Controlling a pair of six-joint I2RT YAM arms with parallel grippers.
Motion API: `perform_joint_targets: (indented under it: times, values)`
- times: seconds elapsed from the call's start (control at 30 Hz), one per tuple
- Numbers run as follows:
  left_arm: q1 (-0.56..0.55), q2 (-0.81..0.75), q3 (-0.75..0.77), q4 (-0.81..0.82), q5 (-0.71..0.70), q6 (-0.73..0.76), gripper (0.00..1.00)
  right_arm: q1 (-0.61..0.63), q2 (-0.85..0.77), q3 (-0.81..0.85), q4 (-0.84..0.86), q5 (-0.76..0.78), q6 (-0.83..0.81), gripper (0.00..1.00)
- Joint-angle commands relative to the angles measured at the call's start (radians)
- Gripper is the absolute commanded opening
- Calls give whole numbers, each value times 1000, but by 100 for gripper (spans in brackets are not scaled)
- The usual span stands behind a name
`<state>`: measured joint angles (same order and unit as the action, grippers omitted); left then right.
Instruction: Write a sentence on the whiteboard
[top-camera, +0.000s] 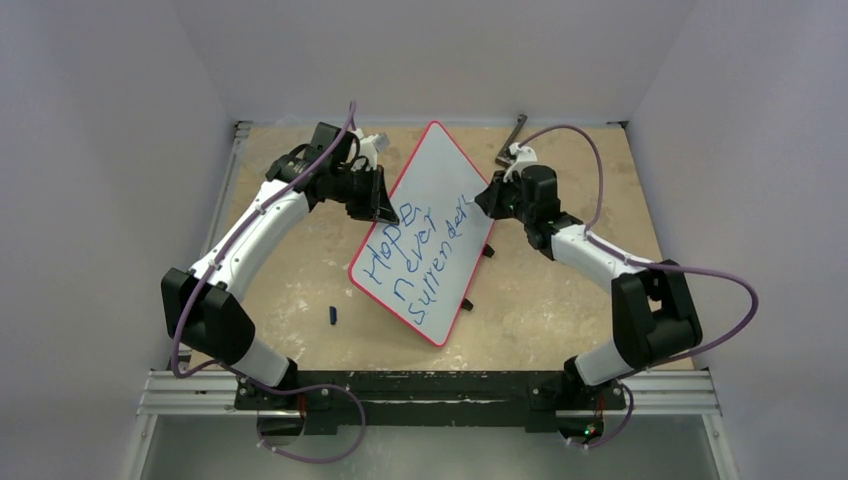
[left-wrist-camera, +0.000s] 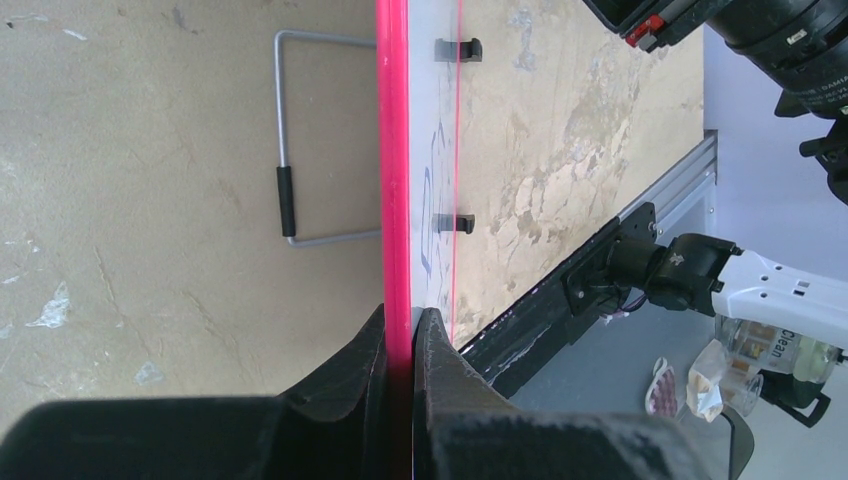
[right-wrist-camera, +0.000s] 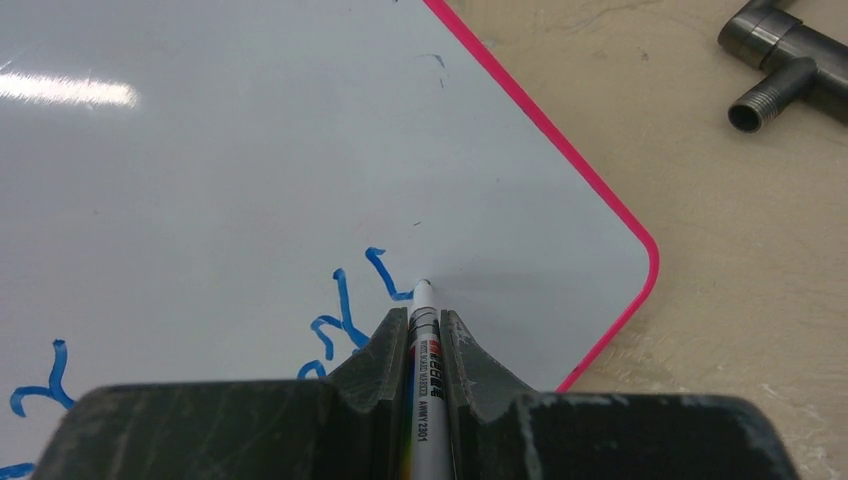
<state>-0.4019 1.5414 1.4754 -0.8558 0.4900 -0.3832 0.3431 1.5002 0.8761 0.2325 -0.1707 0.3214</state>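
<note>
The whiteboard (top-camera: 435, 175) lies tilted across the middle of the table, white with a red rim. Blue lettering, the sentence (top-camera: 415, 262), runs over it in three slanted lines. My left gripper (top-camera: 386, 208) is shut on the board's left edge; in the left wrist view its fingers clamp the red rim (left-wrist-camera: 396, 150) at the gripper (left-wrist-camera: 403, 312). My right gripper (top-camera: 488, 198) is at the board's right edge, shut (right-wrist-camera: 423, 314) on a white marker (right-wrist-camera: 425, 390). The marker's tip touches the board (right-wrist-camera: 250, 140) at the end of the last blue stroke (right-wrist-camera: 385, 275), near the rounded corner.
A small blue marker cap (top-camera: 333, 315) lies on the table left of the board. A dark metal pipe fitting (top-camera: 515, 130) (right-wrist-camera: 790, 60) sits at the back right. Under the board a wire stand (left-wrist-camera: 288, 190) shows, with black clips (left-wrist-camera: 458, 48) on the far edge.
</note>
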Motion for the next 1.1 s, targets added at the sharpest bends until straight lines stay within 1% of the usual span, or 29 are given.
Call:
perform_joint_targets:
  times: [0.0,0.3,0.57,1.07]
  values:
    - [-31,-2,-18,-38,-168,139,0,-10,31,66,-18,14,4,0]
    - [-31,-2,-18,-39,-171,139,0,-22,51,80,-25,4,3,0]
    - [-32,-7,-20,-40,-171,139,0,-21,36,17,-15,-15,4,0]
    - [-34,-8,-21,-38,-172,139,0,-21,-56,-73,-1,-56,42,0]
